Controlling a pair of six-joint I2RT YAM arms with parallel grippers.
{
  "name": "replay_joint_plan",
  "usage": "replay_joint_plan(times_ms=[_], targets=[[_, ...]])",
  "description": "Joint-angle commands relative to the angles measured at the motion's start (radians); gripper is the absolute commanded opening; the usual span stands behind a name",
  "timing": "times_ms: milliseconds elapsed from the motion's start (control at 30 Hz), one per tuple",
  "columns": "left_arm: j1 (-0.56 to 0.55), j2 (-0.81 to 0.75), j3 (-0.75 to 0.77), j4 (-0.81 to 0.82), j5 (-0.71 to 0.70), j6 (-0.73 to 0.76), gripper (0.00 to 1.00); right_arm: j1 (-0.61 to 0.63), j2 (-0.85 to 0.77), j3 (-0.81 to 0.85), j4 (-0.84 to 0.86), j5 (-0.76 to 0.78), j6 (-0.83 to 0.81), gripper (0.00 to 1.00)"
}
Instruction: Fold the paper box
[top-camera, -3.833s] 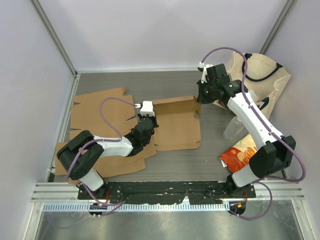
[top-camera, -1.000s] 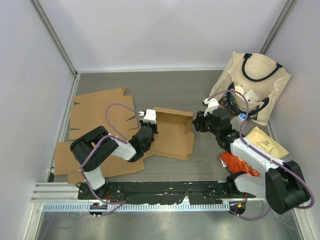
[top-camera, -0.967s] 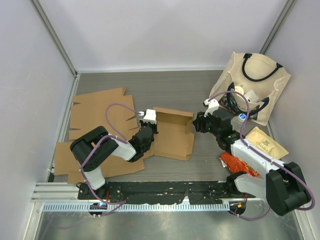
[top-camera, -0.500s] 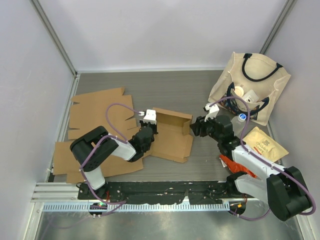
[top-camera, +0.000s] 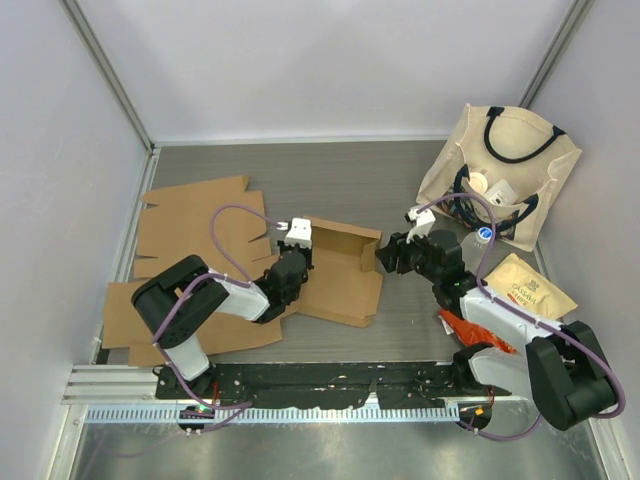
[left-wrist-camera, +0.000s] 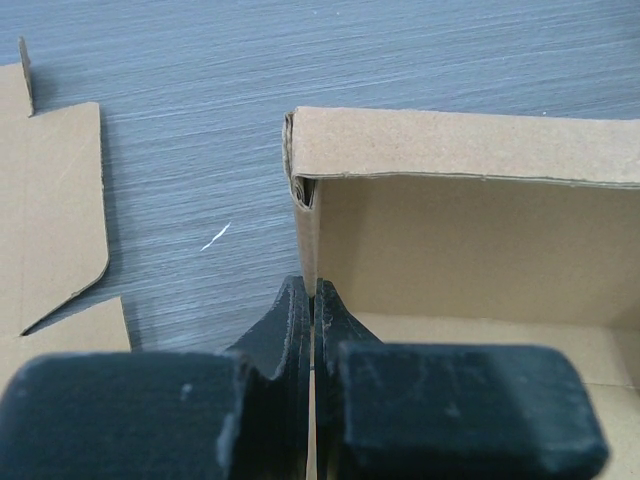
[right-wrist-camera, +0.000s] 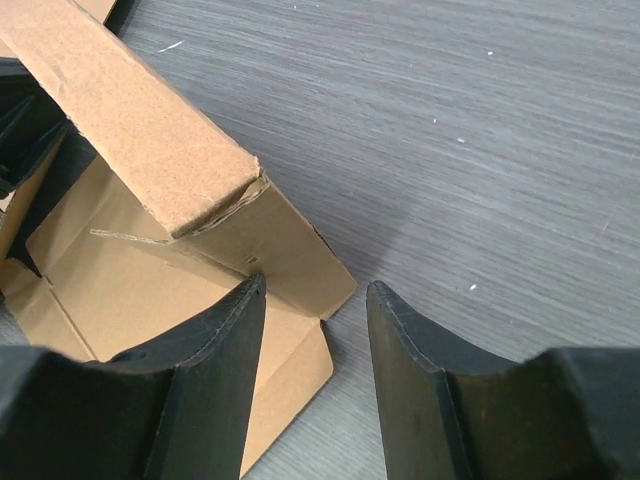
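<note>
Pinching paper box (top-camera: 345, 272) wall: left claw (left-wrist-camera: 312, 292); right claw (right-wrist-camera: 315, 292) straddles its corner.

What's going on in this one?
Two arms are folding a cardboard box on the table. The left arm has its jaws shut on the box's upright left wall. The right arm has its jaws open at the box's right-hand corner, not gripping it. The box is only partly formed; flat cardboard sheets lie to its left.
</note>
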Motion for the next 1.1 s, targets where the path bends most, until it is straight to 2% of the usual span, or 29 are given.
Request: replay_joint_plan(times_ms=[0, 167, 400, 467, 500, 567, 667, 767, 900, 1000, 1067], targets=[[-0.011, -0.053, 0.05, -0.026, 0.013, 0.007, 0.0, 0.009, -0.064, 0.034, -0.037, -0.015, 0.067, 0.51], [-0.01, -0.009, 0.081, -0.022, -0.001, 0.0, 0.0, 0.008, -0.149, 0.022, -0.138, 0.073, 0.051, 0.54], [-0.01, 0.017, 0.082, 0.006, -0.021, 0.007, 0.0, 0.009, -0.158, 0.017, -0.157, 0.056, 0.076, 0.53], [-0.01, 0.026, 0.087, 0.013, -0.021, 0.014, 0.0, 0.008, -0.166, 0.017, -0.173, 0.088, 0.099, 0.52], [-0.008, 0.039, 0.088, 0.02, -0.021, 0.014, 0.0, 0.009, -0.169, 0.025, -0.195, 0.162, 0.122, 0.52], [-0.005, 0.045, 0.093, 0.033, -0.018, 0.013, 0.0, 0.008, -0.169, 0.046, -0.233, 0.174, 0.133, 0.52], [-0.005, 0.053, 0.087, 0.053, -0.001, 0.014, 0.0, 0.008, -0.167, 0.031, -0.163, 0.181, 0.105, 0.52], [-0.004, 0.057, 0.087, 0.05, 0.002, 0.019, 0.0, 0.008, -0.161, 0.094, -0.247, 0.182, 0.099, 0.51], [-0.004, 0.059, 0.082, 0.052, 0.013, 0.019, 0.0, 0.008, -0.283, 0.105, -0.328, 0.203, 0.152, 0.52], [-0.004, 0.063, 0.084, 0.055, 0.015, 0.016, 0.0, 0.006, -0.399, 0.123, -0.394, 0.338, 0.188, 0.55], [-0.002, 0.066, 0.085, 0.058, 0.016, 0.016, 0.0, -0.018, -0.347, 0.192, -0.509, 0.457, 0.173, 0.55]])
